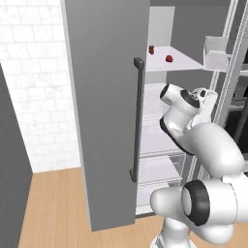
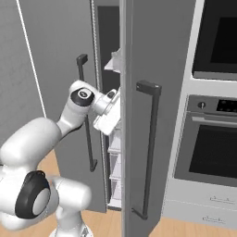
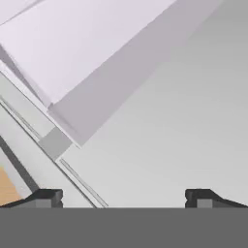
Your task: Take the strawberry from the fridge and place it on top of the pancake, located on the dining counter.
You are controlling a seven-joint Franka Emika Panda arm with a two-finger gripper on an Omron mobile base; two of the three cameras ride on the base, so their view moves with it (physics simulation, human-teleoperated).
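Observation:
The fridge [image 1: 106,97] stands with its left door swung open, and the tiny red strawberry [image 1: 169,58] lies on the top white shelf [image 1: 186,64]. A small dark brownish-red item [image 1: 151,49] stands behind it to the left. My hand [image 1: 206,98] reaches into the fridge below that shelf, right of and lower than the berry. In the hand view my gripper [image 3: 123,197] is open with nothing between its fingertips [image 3: 46,196], facing a white shelf slab [image 3: 72,48] and the grey inner wall. The pancake and the dining counter are out of view.
The open door's dark bar handle [image 1: 137,118] hangs left of my arm. Clear door bins [image 1: 218,53] sit at the upper right, and clear drawers [image 1: 162,167] lie below. The right fridge door [image 2: 176,46] and a wall oven [image 2: 213,152] stand to the right.

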